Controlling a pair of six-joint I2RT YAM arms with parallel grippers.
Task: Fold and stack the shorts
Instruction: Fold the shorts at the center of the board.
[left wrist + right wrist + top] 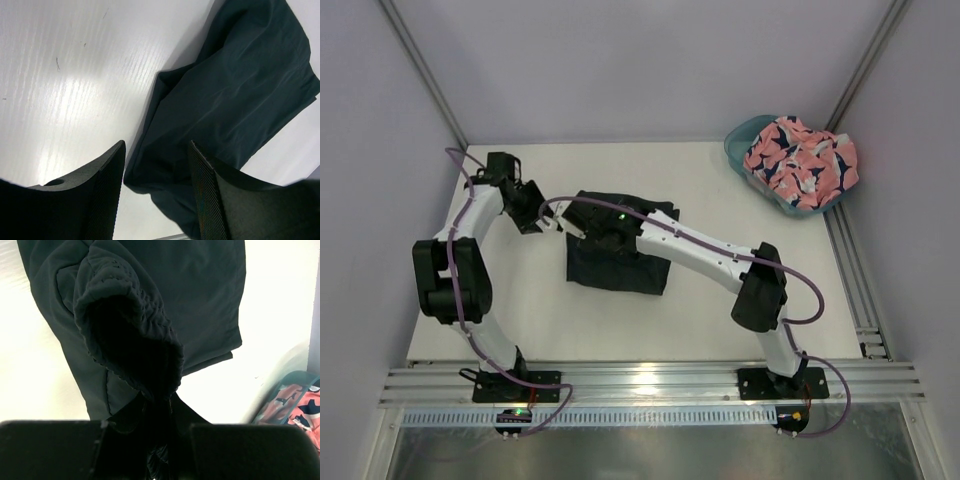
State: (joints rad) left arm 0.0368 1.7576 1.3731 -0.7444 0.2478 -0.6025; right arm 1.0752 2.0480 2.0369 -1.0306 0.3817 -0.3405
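Slippage worries us: our right end effector (159, 415) clamps the dark shorts (616, 262), mid-table (520, 320), only by the waistband (125, 305), so the fold may collapse. The left end effector (156, 160) gapes at nine o'clock, and the pink shorts (800, 160) lie at two.

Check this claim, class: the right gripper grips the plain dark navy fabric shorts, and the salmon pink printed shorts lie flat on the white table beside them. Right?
No: the salmon pink printed shorts sit bunched in the translucent teal plastic tub at the far right corner, as the top view shows. The right gripper does grip the dark navy shorts.
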